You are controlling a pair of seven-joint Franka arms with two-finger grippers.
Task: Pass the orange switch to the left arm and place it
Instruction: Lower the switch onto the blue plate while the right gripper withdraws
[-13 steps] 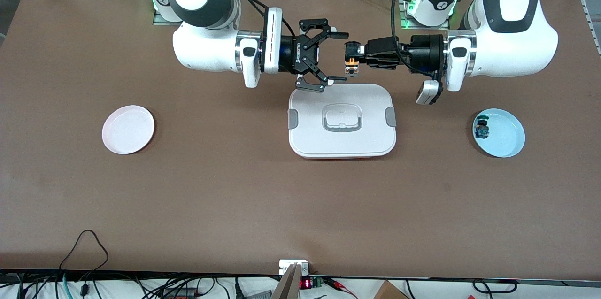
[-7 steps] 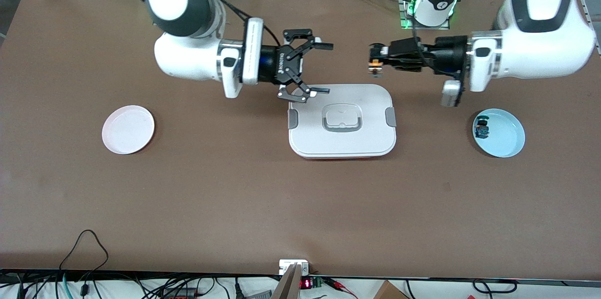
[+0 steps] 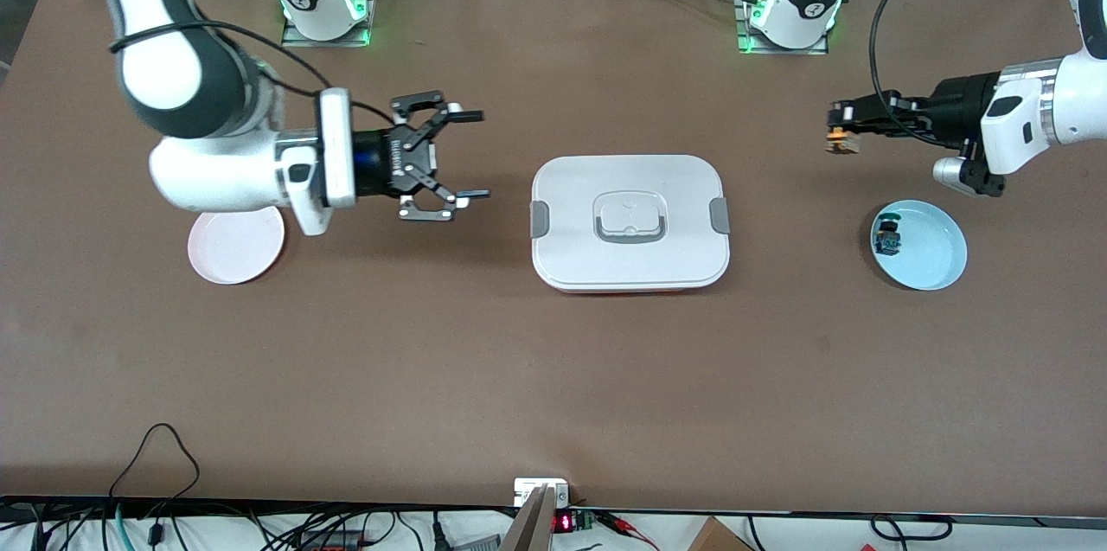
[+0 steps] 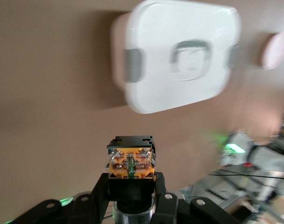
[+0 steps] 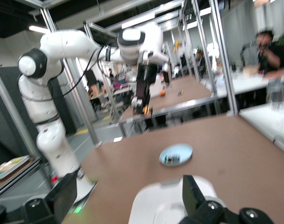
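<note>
While you look at the desk from the front, you see the two arms drawn apart toward their own ends. The right arm reaches over the desk near the pink plate. The left arm comes in above the blue plate. The white box sits closed in the middle of the desk, between the two plates and well apart from both grippers.

The right gripper hangs over bare desk between the pink plate and the box, its fingers spread wide with nothing between them. The left gripper is up in the air over the desk, between the box and the blue plate, and it is clamped on the orange switch. In the left wrist view you see the switch standing up between the fingers. A small blue-and-green switch lies in the blue plate.
</note>
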